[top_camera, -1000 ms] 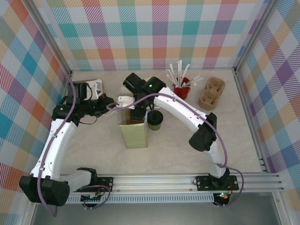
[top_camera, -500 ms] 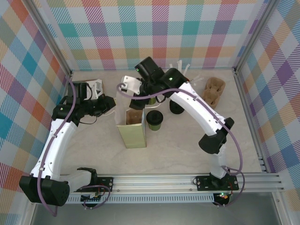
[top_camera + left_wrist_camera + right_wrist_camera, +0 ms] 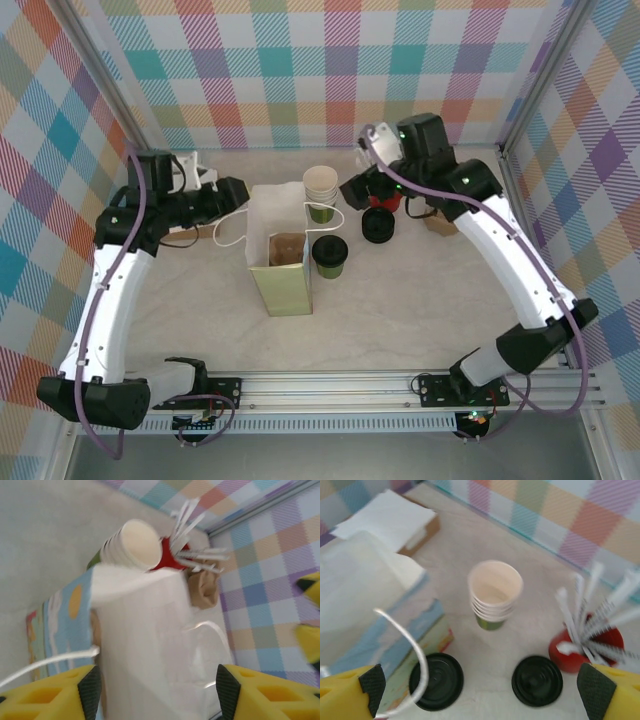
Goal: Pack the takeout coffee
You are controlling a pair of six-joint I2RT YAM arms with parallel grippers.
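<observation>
Overhead, the right arm half hides the red cup [image 3: 386,202], the coffee [image 3: 329,256] stands on the table [image 3: 400,310] just right of the bag [image 3: 282,285], and the left pincer [image 3: 155,692] and right pincer [image 3: 481,686] gape empty, the right newly swung back from the bag.

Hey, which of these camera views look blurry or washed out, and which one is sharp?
Top external: sharp and evenly lit, no glare. Left wrist: smeared throughout, with the white side of the gift bag washed out almost featureless. Right wrist: soft all over, the straws streaked, though the lidded coffee cup and the cup stack stay readable.
</observation>
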